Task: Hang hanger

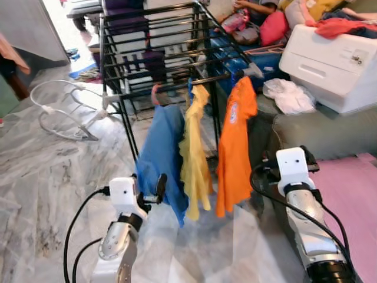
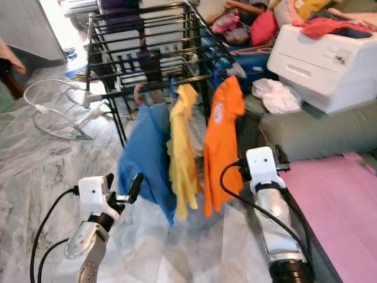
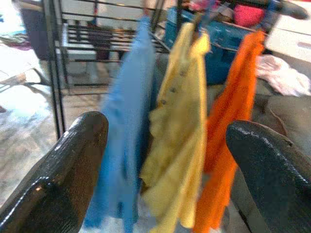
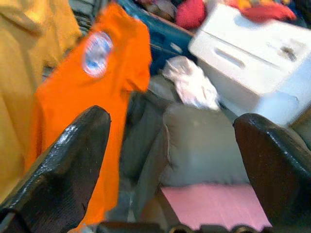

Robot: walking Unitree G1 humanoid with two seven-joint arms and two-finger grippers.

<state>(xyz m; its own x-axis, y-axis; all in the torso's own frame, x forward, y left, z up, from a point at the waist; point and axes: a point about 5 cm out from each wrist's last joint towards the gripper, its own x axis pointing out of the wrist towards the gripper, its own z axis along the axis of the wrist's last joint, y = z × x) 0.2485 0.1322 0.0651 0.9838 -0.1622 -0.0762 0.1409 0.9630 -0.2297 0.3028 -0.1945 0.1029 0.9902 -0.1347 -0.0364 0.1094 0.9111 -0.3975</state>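
A black drying rack (image 1: 153, 53) stands ahead. From its front bar hang three garments on hangers: a blue shirt (image 1: 159, 153), a yellow shirt (image 1: 194, 153) and an orange T-shirt (image 1: 235, 141). The hanger hooks (image 1: 155, 92) sit over the bar. My left gripper (image 1: 150, 191) is open, low and just left of the blue shirt's hem, holding nothing; its wrist view looks between its fingers (image 3: 73, 160) at all three garments. My right gripper (image 1: 288, 156) is open and empty to the right of the orange T-shirt (image 4: 92, 97).
A white machine (image 1: 336, 65) piled with clothes sits on a grey seat (image 1: 318, 132) at the right, with a white cloth (image 1: 288, 94) beside it. A pink mat (image 1: 350, 188) lies under my right arm. A white wire frame (image 1: 59, 112) rests on the marble floor at left.
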